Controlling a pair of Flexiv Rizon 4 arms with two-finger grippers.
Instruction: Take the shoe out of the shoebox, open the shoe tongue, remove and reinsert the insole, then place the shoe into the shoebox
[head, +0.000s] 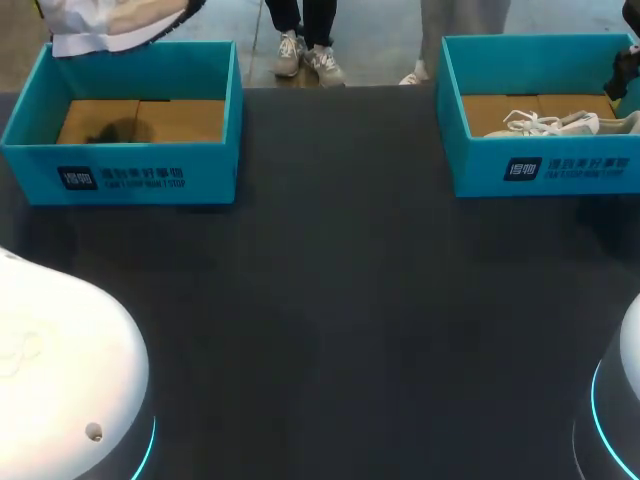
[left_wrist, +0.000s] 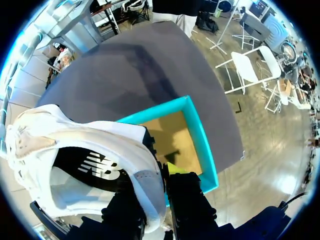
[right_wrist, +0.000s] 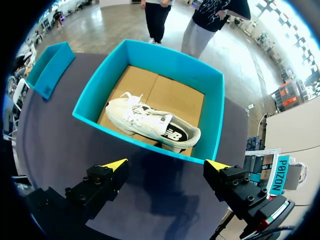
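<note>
White lace-up sneaker (left_wrist: 90, 145), with a white logo on its black insole, hangs over the teal cardboard shoebox (left_wrist: 200, 140). Its edge is pinched between the closed fingers of the left gripper (left_wrist: 160, 171). Right gripper (right_wrist: 165, 165) is spread wide and holds nothing, just before a second teal shoebox (right_wrist: 212, 110) where another white sneaker (right_wrist: 150, 125) lies. Both boxes carry dark labels (head: 78, 178) with white print. They stand on a dark grey table (head: 340, 300).
</note>
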